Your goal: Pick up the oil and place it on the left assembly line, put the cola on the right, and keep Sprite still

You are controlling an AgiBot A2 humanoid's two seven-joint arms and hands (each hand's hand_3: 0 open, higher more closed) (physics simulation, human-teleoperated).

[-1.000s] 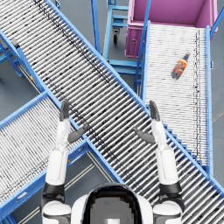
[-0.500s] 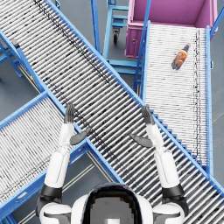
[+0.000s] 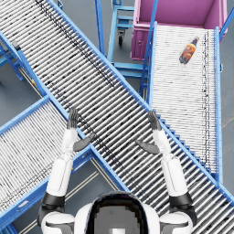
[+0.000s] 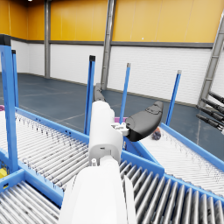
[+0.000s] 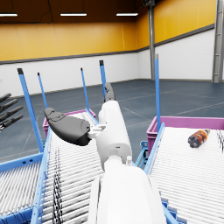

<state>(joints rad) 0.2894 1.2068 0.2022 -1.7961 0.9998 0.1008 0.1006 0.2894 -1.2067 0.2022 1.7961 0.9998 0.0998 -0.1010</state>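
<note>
A dark brown bottle with an orange label (image 3: 188,51) lies on its side on the right roller line (image 3: 183,105), close to the magenta bin (image 3: 183,13). It also shows in the right wrist view as the bottle (image 5: 199,138) near the bin's rim. My left hand (image 3: 75,135) hovers over the near edge of the middle diagonal conveyor (image 3: 91,77), fingers spread, holding nothing. My right hand (image 3: 152,135) hovers over the same conveyor, also spread and empty, far short of the bottle. The wrist views show the left hand (image 4: 140,122) and right hand (image 5: 78,129) with the thumbs held out.
A second roller line (image 3: 27,151) runs at the lower left. Blue frame rails and upright posts (image 3: 99,23) border every line. Grey floor (image 3: 13,91) shows between the conveyors.
The bottle has slid up the right line toward the magenta bin. Both hands have drawn back toward my body and sit lower in the head view.
</note>
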